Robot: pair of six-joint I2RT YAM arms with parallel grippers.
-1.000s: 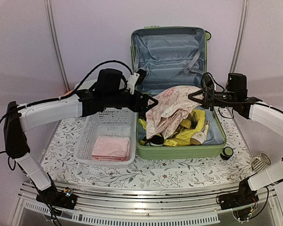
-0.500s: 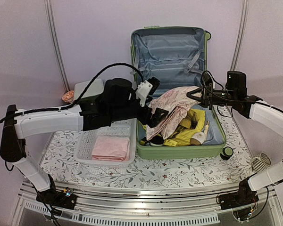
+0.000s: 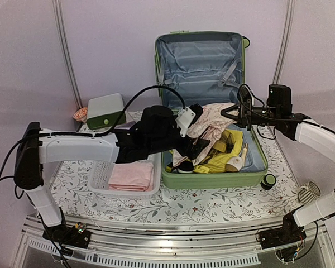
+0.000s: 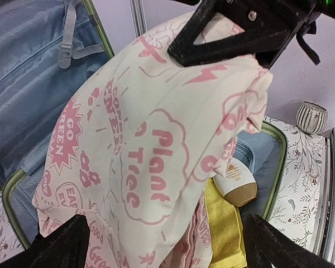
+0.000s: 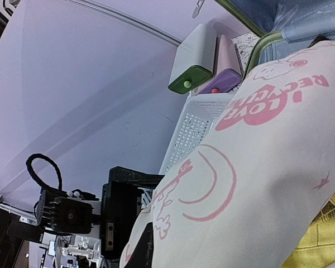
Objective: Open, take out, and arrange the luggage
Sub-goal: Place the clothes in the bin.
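Luggage (image 3: 212, 180) sits mid-table (image 3: 173, 207), its lid (image 3: 200, 61) standing up behind it. Inside, a cloth (image 3: 211, 124) drapes over a garment (image 3: 220, 159), its top at the right gripper (image 3: 228, 114), and the left gripper (image 3: 196, 148) is at its left flank. A bottle (image 3: 236, 162) lies in the right front corner. Left of the luggage is the basket (image 3: 100, 173), with a towel (image 3: 131, 174) in its front end. Behind the basket, a box (image 3: 105, 110). Far right, by the near edge, a cup (image 3: 308, 192).

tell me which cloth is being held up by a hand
The cream cloth with pink print, pinched by the right hand above the luggage. The yellow cloth lies inside it; the folded pink cloth lies in the white basket.
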